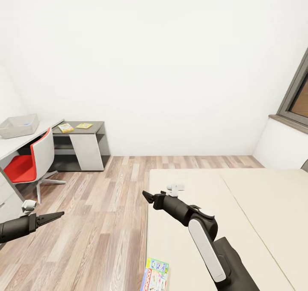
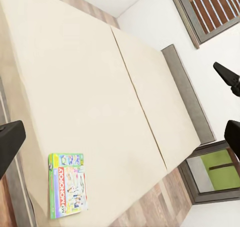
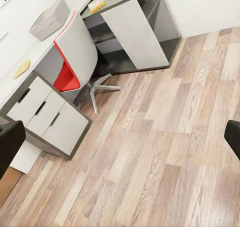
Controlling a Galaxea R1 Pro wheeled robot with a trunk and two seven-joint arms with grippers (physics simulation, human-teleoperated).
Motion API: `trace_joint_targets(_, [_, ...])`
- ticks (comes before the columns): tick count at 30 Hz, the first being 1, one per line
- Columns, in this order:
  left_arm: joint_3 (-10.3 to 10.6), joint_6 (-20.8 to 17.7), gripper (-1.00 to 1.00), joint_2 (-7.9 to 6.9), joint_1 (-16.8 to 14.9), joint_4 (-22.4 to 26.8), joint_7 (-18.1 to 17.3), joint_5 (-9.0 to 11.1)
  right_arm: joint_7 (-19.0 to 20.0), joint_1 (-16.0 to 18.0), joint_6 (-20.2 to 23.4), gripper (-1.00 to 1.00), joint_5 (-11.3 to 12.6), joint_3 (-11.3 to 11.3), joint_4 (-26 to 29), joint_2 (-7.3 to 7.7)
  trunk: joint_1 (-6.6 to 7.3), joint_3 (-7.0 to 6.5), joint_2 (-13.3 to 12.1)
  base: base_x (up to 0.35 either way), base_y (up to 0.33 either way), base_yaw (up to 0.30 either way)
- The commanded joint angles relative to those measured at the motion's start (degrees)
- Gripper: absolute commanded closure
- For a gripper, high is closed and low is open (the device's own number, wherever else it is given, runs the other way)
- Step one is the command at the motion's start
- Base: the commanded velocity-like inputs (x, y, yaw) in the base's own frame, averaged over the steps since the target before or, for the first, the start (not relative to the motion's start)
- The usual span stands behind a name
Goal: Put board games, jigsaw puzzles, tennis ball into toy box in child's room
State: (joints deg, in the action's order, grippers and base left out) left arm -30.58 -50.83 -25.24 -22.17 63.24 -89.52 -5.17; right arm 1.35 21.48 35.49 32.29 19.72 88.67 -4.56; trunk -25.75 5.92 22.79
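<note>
Bright, even, shadowless simulator light; sharp renders, soft shading under the desk (image 1: pixel 81 147).

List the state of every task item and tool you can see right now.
Left tool: empty, over the floor.
Right tool: empty, at the bed's edge.
Monopoly board game: flat on the bed, near its corner, untouched.
Toy box: upright on the table.
Two flat toys: lying on the dark desk section.

I'm steering through a child's bedroom: a wide beige bed (image 1: pixel 239 222) on wood-plank floor (image 1: pixel 98 222), a pale table (image 1: pixel 25 143) with a red-and-grey swivel chair (image 1: pixel 32 164), and a Monopoly box (image 2: pixel 68 186) on the mattress
</note>
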Motion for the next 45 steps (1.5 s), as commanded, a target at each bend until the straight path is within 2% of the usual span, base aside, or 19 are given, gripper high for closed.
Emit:
trace_joint_targets(1, [-0.09,-0.59,-1.0,0.02,-0.07,0.04,-0.48,-0.55,0.14,0.05,0.28,-1.0,-0.06,-0.05,0.03,-0.02,-0.04,0.13,0.13,0.0,0.0,0.0])
trace_joint_targets(45, [-0.09,-0.59,-1.0,0.02,-0.07,-0.01,-0.48,-0.61,0.16,0.05,-0.92,-1.0,-0.22,0.06,0.02,-0.04,-0.04,0.13,0.13,0.0,0.0,0.0])
